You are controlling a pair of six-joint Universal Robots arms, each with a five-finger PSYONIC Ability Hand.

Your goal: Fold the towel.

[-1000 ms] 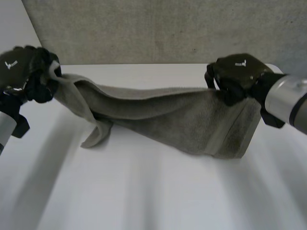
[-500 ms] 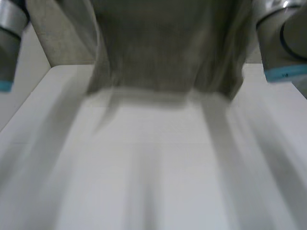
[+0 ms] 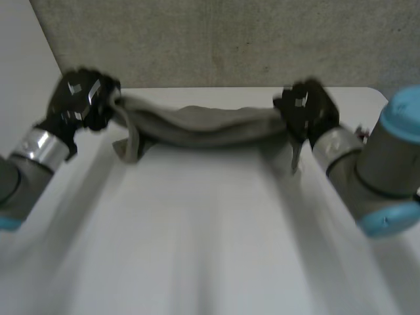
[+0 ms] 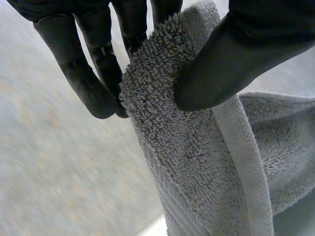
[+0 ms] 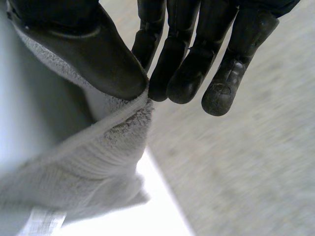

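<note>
Towel (image 3: 203, 126) is hanging as a slack, bunched band between the two sets of fingers, low over the tabletop (image 3: 210, 236), with one loose end drooping just below the left fingers. Half a second ago it was being held high in front of the camera. Now it is coming down, so the arms are probably laying it out flat, with no fold made yet. Left hand (image 3: 82, 98) is pinching a corner between thumb and fingers (image 4: 88, 73). Right hand (image 3: 305, 108) is pinching the opposite hem under its thumb, against its fingers (image 5: 187, 54).
</note>
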